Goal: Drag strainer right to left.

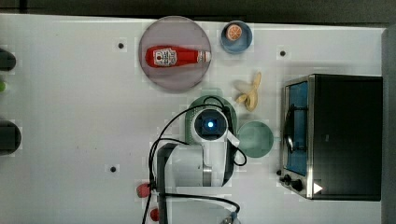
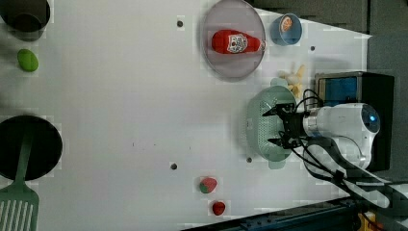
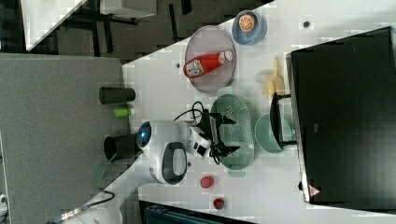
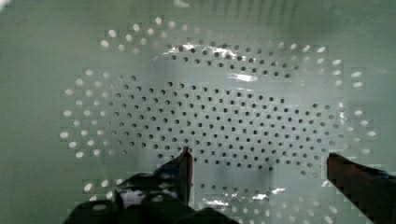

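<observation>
One pale mint-green strainer lies on the white worktop, and the end effector hangs right over its dotted middle with both fingers spread wide apart, gripping nothing. From the wrist view the perforated floor of the strainer lies close below, with one dark fingertip and the other at the far edge of the picture, the two well apart. In the right view the end effector reaches into the basin from the white arm.

In the top view the arm covers most of the strainer, of which a rim shows. Just beside it, on the top view's right, sits a round teal bowl, and beyond that a toaster oven. A peeled banana lies near the strainer's upper end. A large grey-pink plate carries a ketchup bottle lying on its side, and a blue bowl beside it holds an orange half. Two strawberries lie near the worktop's edge in the left view
</observation>
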